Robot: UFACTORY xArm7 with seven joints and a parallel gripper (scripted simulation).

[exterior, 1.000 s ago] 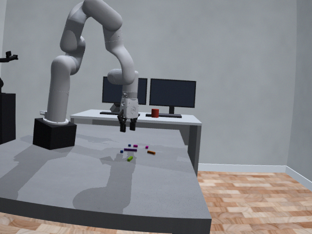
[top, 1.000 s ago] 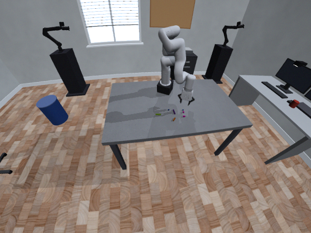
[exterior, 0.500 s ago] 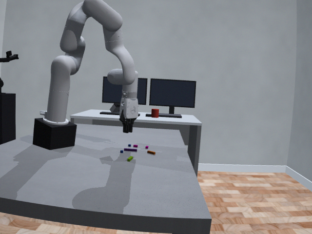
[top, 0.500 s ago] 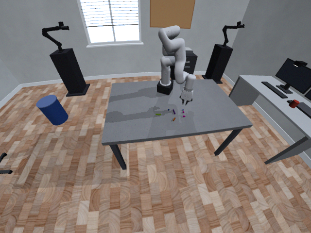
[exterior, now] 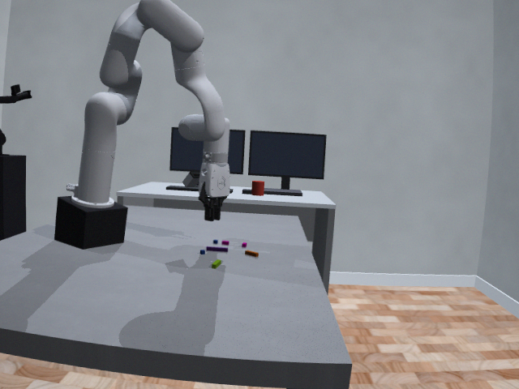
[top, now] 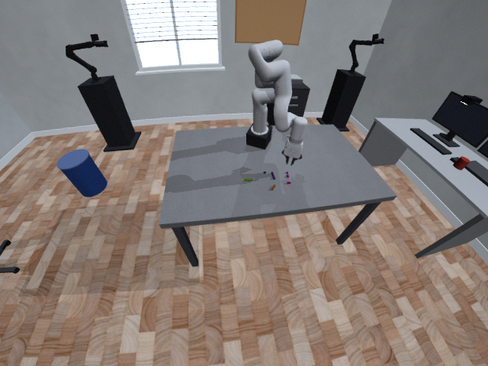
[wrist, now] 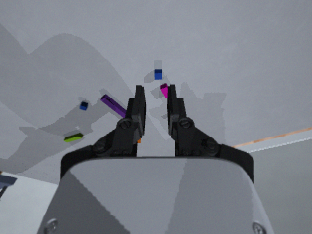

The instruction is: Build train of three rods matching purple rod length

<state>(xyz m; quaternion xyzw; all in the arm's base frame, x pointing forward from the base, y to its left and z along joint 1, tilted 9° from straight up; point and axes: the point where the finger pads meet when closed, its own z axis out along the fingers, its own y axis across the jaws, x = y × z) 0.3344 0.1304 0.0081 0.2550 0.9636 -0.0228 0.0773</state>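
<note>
Gripper jaws (top: 290, 162) (exterior: 212, 219) stand partly spread above the table (top: 220, 204) (exterior: 272, 318) (wrist: 244, 49), pointing down with only a gap between them. Nearest them on the tabletop lies one blue rod (top: 287, 172) (exterior: 215, 241) (wrist: 158, 74), with a magenta rod (top: 287, 175) (exterior: 225, 242) (wrist: 165, 90) near it. In the top view, a second magenta rod (top: 288, 182) (exterior: 244, 245) lies closer to the table's front edge. The purple rod (top: 273, 175) (exterior: 216, 249) (wrist: 113, 105) lies flat toward the left edge from these, between them and another blue rod (top: 264, 172) (exterior: 202, 252) (wrist: 84, 105). The orange rod (top: 273, 187) (exterior: 251, 254) is closest to the front edge; the lime rod (top: 248, 179) (exterior: 216, 263) (wrist: 73, 137) is closest to the left edge. All seven rods lie apart. Toward the back edge stands the arm's black base (top: 257, 140) (exterior: 90, 228).

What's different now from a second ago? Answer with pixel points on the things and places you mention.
The gripper's (top: 290, 162) (exterior: 212, 218) (wrist: 157, 104) fingers have drawn closer together, leaving a narrow opening with nothing held. The arm (top: 282, 85) (exterior: 212, 106) and the rods show no clear movement; the rods still lie apart on the table (top: 213, 197) (exterior: 268, 318).
</note>
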